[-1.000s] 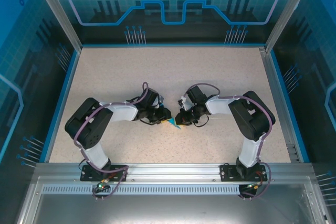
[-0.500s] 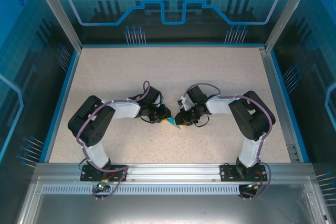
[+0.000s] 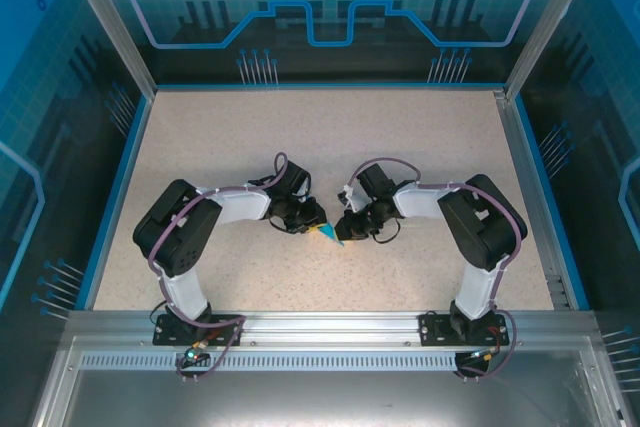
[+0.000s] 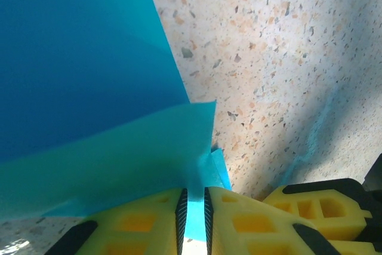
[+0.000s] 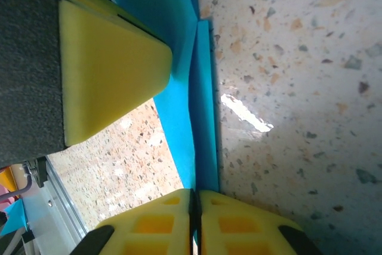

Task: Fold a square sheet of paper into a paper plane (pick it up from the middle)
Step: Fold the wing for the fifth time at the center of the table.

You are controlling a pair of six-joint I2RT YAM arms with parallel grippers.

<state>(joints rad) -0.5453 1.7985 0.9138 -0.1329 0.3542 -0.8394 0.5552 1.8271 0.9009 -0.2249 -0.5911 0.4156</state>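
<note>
R end effector [image 5: 196,200] part open around teal paper [image 5: 202,117] fold, speckled tbl [image 5: 298,88]

The surface [image 3: 330,137] is a pale beige slab flecked with brown, grey and orange specks. It is mostly matt, with one bright patch of glare in the right wrist view. A blue border [image 3: 118,187] runs along its left and far sides, and a ribbed aluminium rail [image 3: 330,325] closes the near edge. Near its middle, a little toward the near side, is a small folded teal paper [image 3: 329,235], low over the speckled top; whether it rests on it cannot be told.
</note>
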